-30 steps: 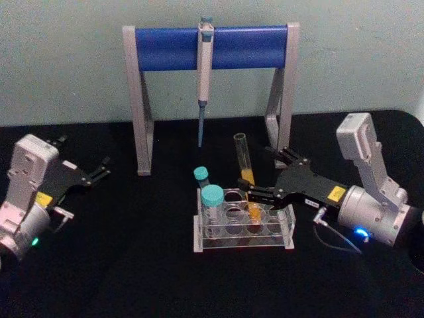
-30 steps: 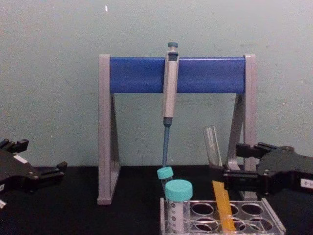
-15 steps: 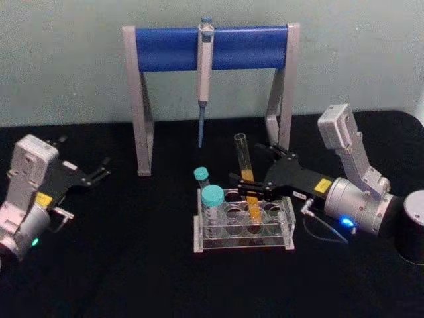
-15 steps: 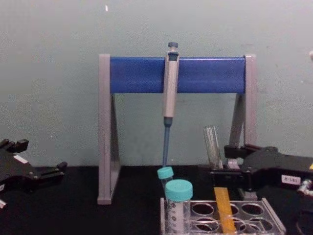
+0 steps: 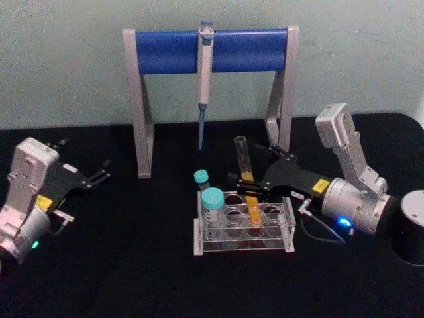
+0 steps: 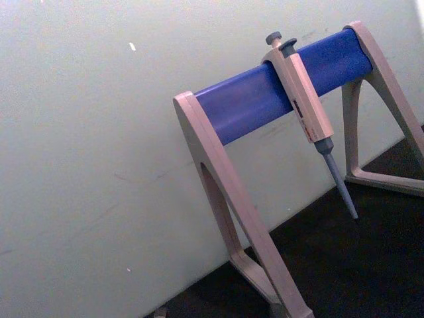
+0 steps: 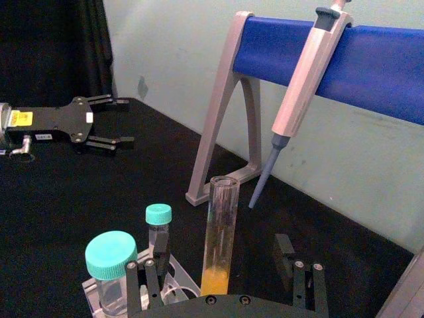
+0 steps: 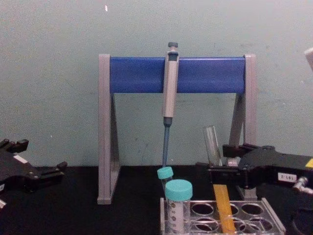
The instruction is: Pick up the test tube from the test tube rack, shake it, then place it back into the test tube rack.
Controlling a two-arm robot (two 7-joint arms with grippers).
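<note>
Right gripper [image 5: 237, 185] has advanced onto the test tube [image 5: 243, 161].
Jaws released astride it; tube sits in rack [image 5: 242, 243], lift pending. Left gripper [image 5: 103, 174] idle, 9 o'clock, released.

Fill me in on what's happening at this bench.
The right gripper is at the test tube, with its open fingers on either side of the glass, just above the test tube rack. The tube leans in the rack with orange-yellow liquid in its lower part and has not yet been lifted. Two teal-capped tubes stand at the rack's left end. The left gripper is parked off to the left, open.
</note>
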